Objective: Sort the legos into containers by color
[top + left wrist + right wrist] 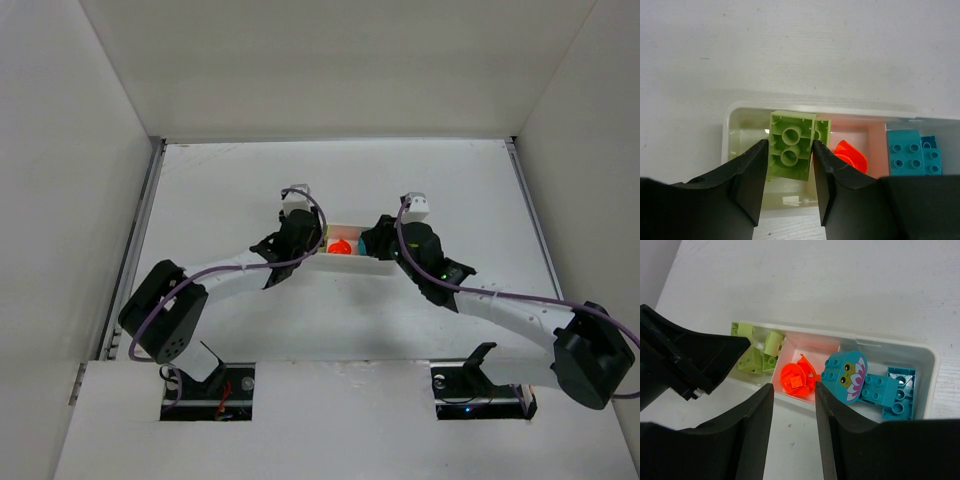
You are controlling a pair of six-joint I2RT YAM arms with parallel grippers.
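A: Item one, the left claw [790, 159]: condition to be entered?

B: Entered as pinched on a yellow-green brick [791, 131]. The brick is gripped across its short sides, with its hollow underside turned to the wrist camera. Its long axis is noted as running along the fingers, slightly tilted.

A: Position of that brick relative to the white tray [729, 131]?

B: It is held over the left end compartment, where a second yellow-green piece [823, 131] is seen just beside it. Whether the held brick touches the floor cannot be told. The matching compartment is judged to lie straight beyond the fingertips, so only a release is thought to be required.

A: Item two, the right claw [794, 388]?

B: Listed as spread, with nothing pinched. It is hung over the middle compartment, and the orange-red piece [797, 379] is seen through the gap, lying in the tray.

A: Remaining stock?

B: A cyan round piece with a flower face [846, 375] and cyan bricks [889, 391] are logged at the right end. No loose piece is seen on the worktop [790, 50]. The left arm is recorded as nearer the green compartment, and the sort is judged nearly complete.
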